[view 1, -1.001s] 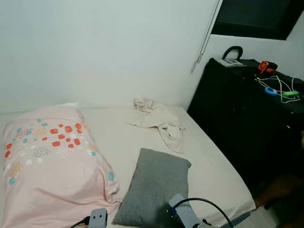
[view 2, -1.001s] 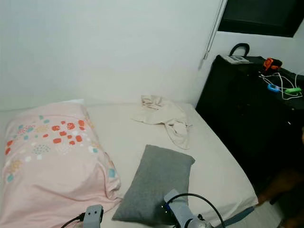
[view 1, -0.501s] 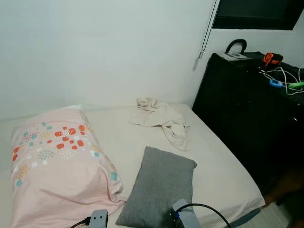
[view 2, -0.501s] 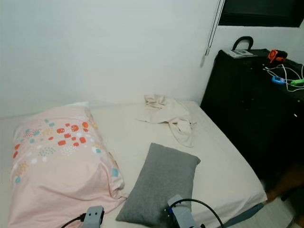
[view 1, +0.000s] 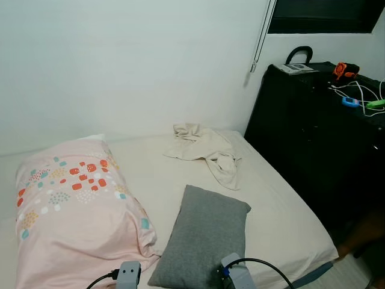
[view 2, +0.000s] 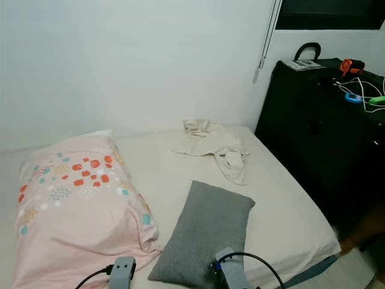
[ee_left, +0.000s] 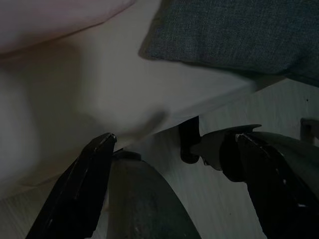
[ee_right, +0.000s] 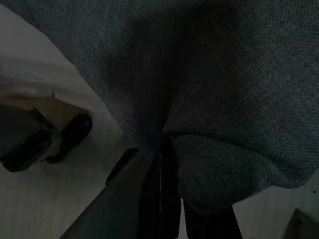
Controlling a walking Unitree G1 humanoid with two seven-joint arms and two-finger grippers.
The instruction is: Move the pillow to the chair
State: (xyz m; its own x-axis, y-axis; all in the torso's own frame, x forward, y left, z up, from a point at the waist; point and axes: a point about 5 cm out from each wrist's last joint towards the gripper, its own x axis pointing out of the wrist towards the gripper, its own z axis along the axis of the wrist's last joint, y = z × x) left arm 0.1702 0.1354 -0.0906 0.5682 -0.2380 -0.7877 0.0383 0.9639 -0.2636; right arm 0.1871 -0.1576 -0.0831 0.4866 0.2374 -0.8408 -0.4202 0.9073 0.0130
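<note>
Gripping: my right gripper [ee_right: 162,164] was clamped on the near edge of the grey rectangular fabric pillow [view 1: 204,238].
Pillow: lay on the cream bed [view 1: 271,211], near side.
Left gripper [ee_left: 174,144]: spread wide, empty.
Remaining: I judged lift and carry undone.

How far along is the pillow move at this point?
Early. Done: the right gripper is shut on the near edge of the grey pillow. In hand: the pillow lies on the bed, not lifted. The left gripper hangs open below the bed edge. Left: lifting and carrying to the chair.
</note>
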